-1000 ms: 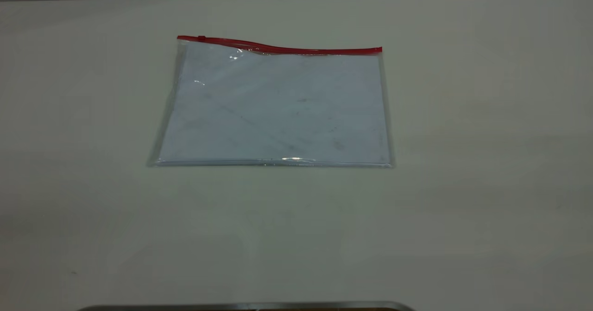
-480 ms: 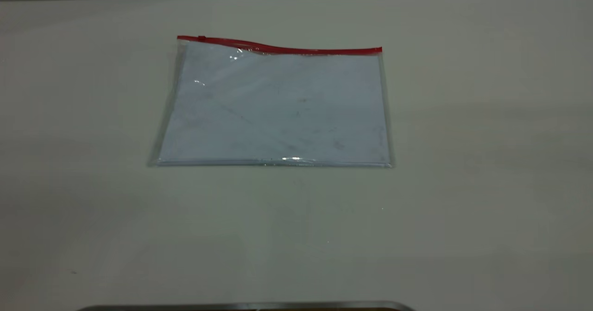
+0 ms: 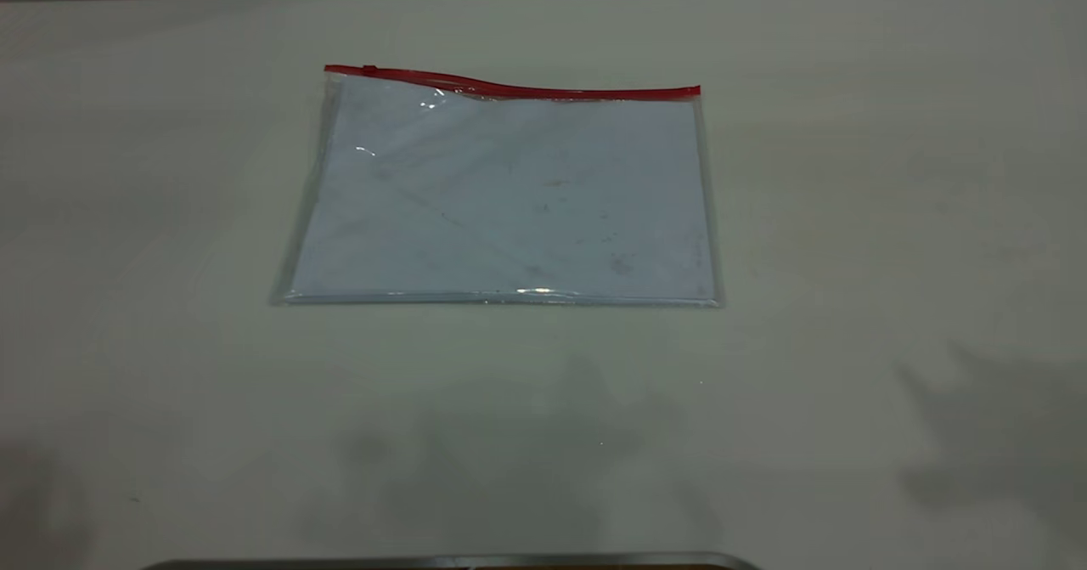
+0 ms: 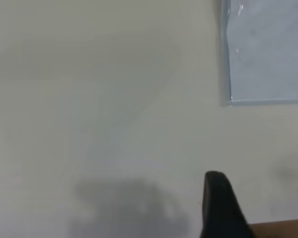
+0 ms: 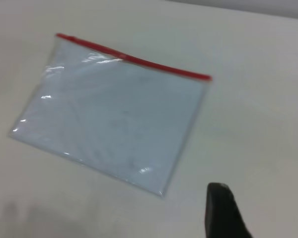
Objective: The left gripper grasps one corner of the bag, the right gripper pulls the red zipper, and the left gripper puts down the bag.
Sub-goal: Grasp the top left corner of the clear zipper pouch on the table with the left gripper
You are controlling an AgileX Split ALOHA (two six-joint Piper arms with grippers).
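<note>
A pale, off-white table (image 3: 849,213) fills the exterior view, with soft shadows across its near part. The bag (image 3: 505,196) lies flat near the middle of it, a clear plastic pouch with a bluish-white, scuffed sheet inside. Its long axis runs left to right. The red zipper (image 3: 518,87) edges the far long side (slightly wavy), its slider tab (image 3: 368,70) near the left end. The left gripper (image 4: 256,208) and right gripper (image 5: 256,210) hover above the table, both spread apart, grasping nothing.

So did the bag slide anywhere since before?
No. The bag lies in the same spot on the table, its red zipper along the far edge.
</note>
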